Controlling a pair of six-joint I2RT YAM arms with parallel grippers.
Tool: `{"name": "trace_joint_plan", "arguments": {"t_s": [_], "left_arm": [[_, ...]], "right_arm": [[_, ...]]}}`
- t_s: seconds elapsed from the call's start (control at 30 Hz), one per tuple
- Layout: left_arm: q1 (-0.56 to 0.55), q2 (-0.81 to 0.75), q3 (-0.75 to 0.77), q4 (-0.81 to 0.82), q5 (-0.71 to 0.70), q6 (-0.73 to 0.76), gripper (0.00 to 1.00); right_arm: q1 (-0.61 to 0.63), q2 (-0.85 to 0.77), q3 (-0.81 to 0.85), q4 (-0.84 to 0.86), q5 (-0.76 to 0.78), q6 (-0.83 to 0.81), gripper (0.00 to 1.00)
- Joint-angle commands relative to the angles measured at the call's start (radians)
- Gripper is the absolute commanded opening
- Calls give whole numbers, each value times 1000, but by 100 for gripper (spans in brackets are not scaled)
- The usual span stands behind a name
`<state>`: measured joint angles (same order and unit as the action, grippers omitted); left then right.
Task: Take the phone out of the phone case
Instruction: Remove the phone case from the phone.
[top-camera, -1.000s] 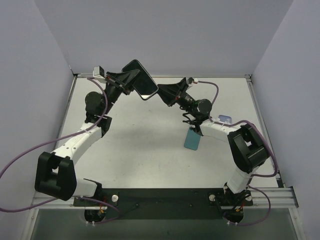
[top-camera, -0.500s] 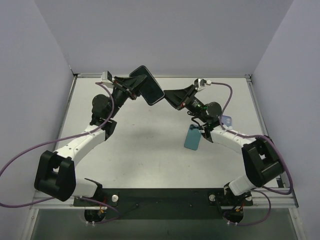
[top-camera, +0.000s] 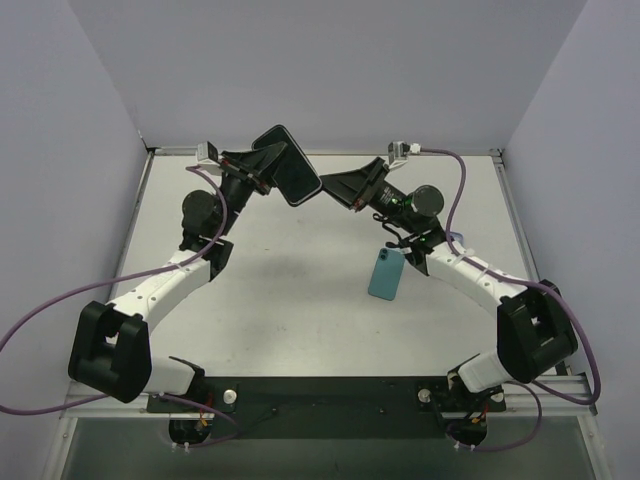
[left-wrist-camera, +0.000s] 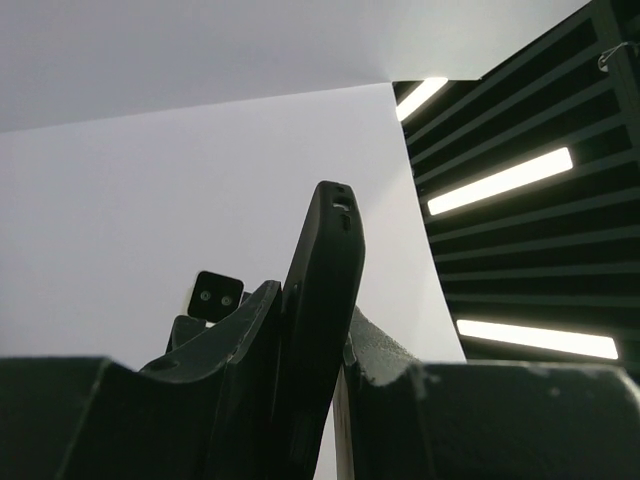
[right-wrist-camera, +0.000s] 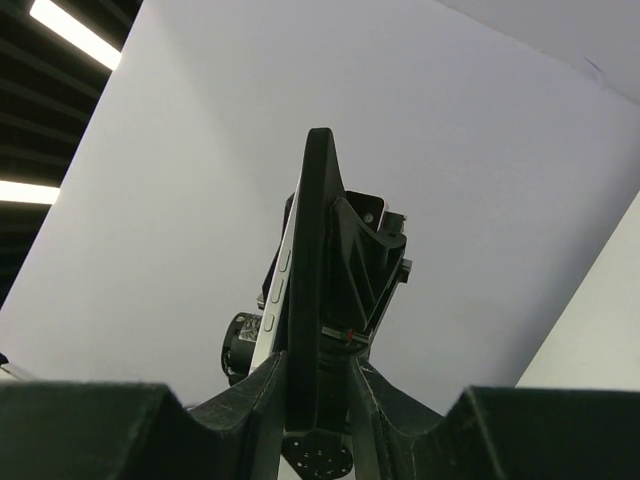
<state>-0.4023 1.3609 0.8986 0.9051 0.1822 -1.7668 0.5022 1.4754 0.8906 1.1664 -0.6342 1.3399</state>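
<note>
A black phone in a black case (top-camera: 291, 165) is held up in the air above the back of the table, between both arms. My left gripper (top-camera: 266, 170) is shut on its left end. My right gripper (top-camera: 327, 186) is slightly open around its right end. In the left wrist view the dark case edge (left-wrist-camera: 325, 270) stands between the fingers (left-wrist-camera: 240, 330). In the right wrist view the black case edge (right-wrist-camera: 316, 230) rises from the jaws, with a silver phone side and its buttons (right-wrist-camera: 281, 275) showing on its left; the left gripper sits behind it.
A blue phone-shaped item (top-camera: 387, 274) lies flat on the white table (top-camera: 290, 300) under the right forearm. A small pale blue object (top-camera: 452, 238) lies near the right edge. Grey walls enclose the table on three sides.
The held phone shifted a little right and tilted, with the left gripper still on it. The right arm's elbow swung out to the right. The blue item did not move.
</note>
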Motion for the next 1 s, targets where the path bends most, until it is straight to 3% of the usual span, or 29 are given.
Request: {"name": "trace_joint_plan", "arguments": {"t_s": [0.0,0.27,0.5,0.7,0.83,0.97], "left_arm": [[-67,-77,128,517,-61,-368,0],[-67,-72,120,518,-59,-367,0],[-67,-71,122,518,-61,-361,0],[-70,-77,123,505,-56,-349,0],[-72,-82,125,499,-53,-344,0],[-73,-80,125,497,-50,-341,0]], "right_arm": [[81,114,0,-349,-199,-145,24],[104,119,41,-456,-277,-217,25],[108,91,48,-548,-248,-257,25],[148,126,175,-652,-236,-301,24],[177,170,234,-660,-246,-294,24],[191,207,258,-561,-282,-222,24]]}}
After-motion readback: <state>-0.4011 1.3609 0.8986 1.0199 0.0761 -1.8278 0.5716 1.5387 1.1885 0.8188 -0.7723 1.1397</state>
